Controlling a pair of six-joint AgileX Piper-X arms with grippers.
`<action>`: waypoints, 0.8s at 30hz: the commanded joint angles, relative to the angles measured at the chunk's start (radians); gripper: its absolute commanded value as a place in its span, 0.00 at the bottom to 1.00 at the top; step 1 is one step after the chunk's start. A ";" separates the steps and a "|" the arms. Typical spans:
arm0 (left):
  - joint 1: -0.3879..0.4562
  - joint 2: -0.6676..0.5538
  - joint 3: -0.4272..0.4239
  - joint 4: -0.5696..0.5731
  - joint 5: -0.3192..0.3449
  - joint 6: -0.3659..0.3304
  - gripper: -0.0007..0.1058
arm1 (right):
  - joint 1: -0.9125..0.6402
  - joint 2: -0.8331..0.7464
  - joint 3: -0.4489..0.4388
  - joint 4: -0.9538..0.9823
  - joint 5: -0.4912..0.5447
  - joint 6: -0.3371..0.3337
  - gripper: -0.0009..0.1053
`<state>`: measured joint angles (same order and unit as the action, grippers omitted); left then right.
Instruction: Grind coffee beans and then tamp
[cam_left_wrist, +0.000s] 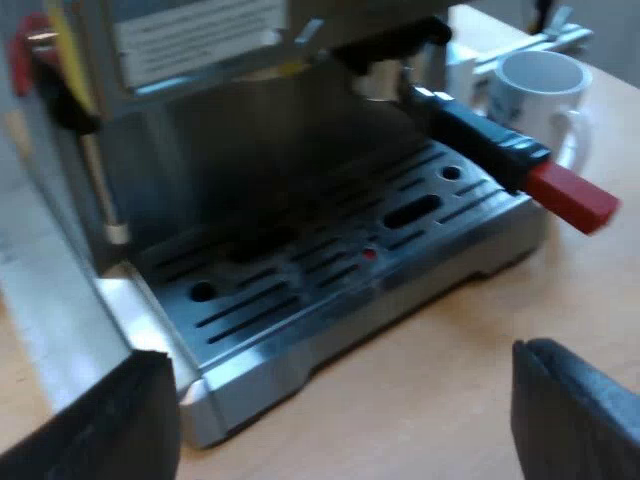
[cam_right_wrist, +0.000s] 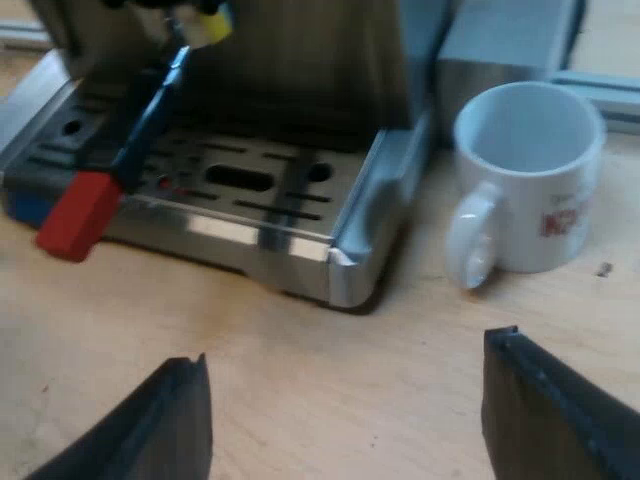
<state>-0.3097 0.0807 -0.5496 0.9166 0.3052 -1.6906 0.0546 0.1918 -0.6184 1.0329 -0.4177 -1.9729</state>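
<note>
The espresso machine (cam_left_wrist: 200, 110) stands on the wooden table with its slotted metal drip tray (cam_left_wrist: 340, 270) toward me. The metal holder is locked into the machine's front, and its dark handle (cam_left_wrist: 480, 145) juts out over the tray, ending in red (cam_left_wrist: 572, 197). My left gripper (cam_left_wrist: 345, 420) is open, low over the table just before the tray's edge, holding nothing. In the right wrist view the same handle (cam_right_wrist: 150, 110) with its red end (cam_right_wrist: 78, 215) reaches out past the drip tray (cam_right_wrist: 250, 185). My right gripper (cam_right_wrist: 345, 420) is open over bare table, short of the tray's corner.
A white mug (cam_right_wrist: 530, 175) with red print stands upright on the table beside the machine, handle toward me; the mug (cam_left_wrist: 540, 90) also sits beyond the red handle end. A grey block (cam_right_wrist: 505, 50) stands behind it. Bare wooden table (cam_right_wrist: 300, 370) lies under both grippers.
</note>
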 joint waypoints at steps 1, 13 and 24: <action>-0.036 0.025 -0.007 -0.028 0.010 -0.008 0.66 | 0.013 0.013 -0.011 -0.017 -0.040 -0.029 0.56; -0.161 0.205 0.014 -0.128 0.050 0.052 0.66 | 0.257 0.109 -0.011 -0.123 -0.005 -0.029 0.56; -0.161 0.319 0.036 -0.265 0.220 0.089 0.66 | 0.592 0.229 -0.011 -0.276 0.199 -0.010 0.56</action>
<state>-0.4650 0.3999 -0.5196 0.6829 0.5000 -1.6084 0.6085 0.4130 -0.6184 0.7867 -0.2431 -1.9801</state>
